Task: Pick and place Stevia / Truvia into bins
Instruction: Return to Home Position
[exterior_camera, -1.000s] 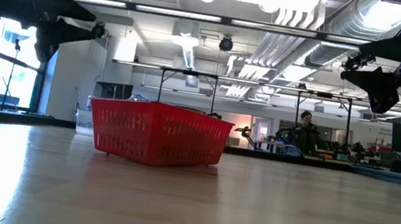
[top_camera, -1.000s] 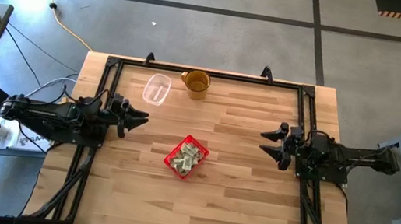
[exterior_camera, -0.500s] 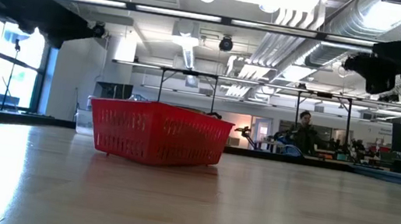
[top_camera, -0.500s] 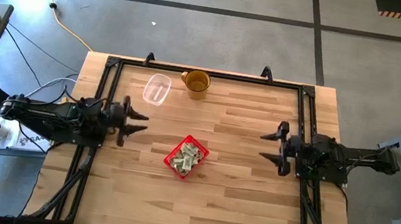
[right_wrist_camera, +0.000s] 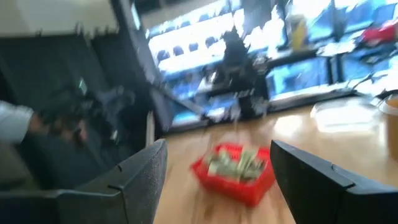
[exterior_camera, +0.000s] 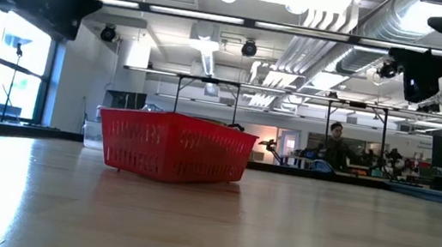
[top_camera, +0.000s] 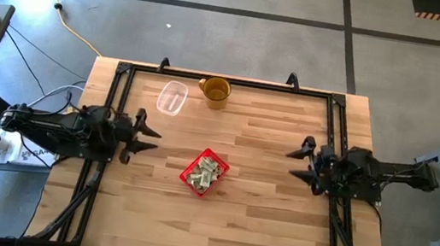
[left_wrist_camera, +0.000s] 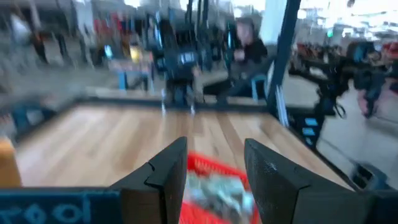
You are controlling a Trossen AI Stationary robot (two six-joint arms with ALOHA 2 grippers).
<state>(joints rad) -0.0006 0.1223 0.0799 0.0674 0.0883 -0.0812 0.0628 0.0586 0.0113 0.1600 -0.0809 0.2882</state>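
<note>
1. The packets [top_camera: 208, 174] are lying heaped in the red basket [top_camera: 193, 166], which is sitting near the middle of the worktop [top_camera: 258, 223], between the two arms. The high view is showing none loose on the wood.
2. Handling, as a judgement: each packet is looking very light, thin and limp, paper likely to bend rather than resist and to tear if pinched hard. One lying flat is giving a claw little to catch. A raised edge or corner, or a pinch across the short side, is looking like the best hold. In the heap they are overlapping, so one pull is risking dragging neighbours along.
3. Looks: they are small flat rectangles, pale green and white, crowding the basket at mixed angles, with print too small to read. The basket is showing low slotted walls and is sitting turned diagonally to the worktop's edges.
4. The left claw [top_camera: 149, 137] is hovering at the left side, well apart from the basket, fingers spread with nothing between them. The right claw [top_camera: 293, 165] is hovering at the right side, likewise well apart, fingers wide and empty.
5. A mug [top_camera: 216, 92] and a clear container [top_camera: 173, 97] are standing near the far edge.
6. Judging by the bare wood, the sorting is looking finished, and parking the arms is looking like the step in hand.
</note>
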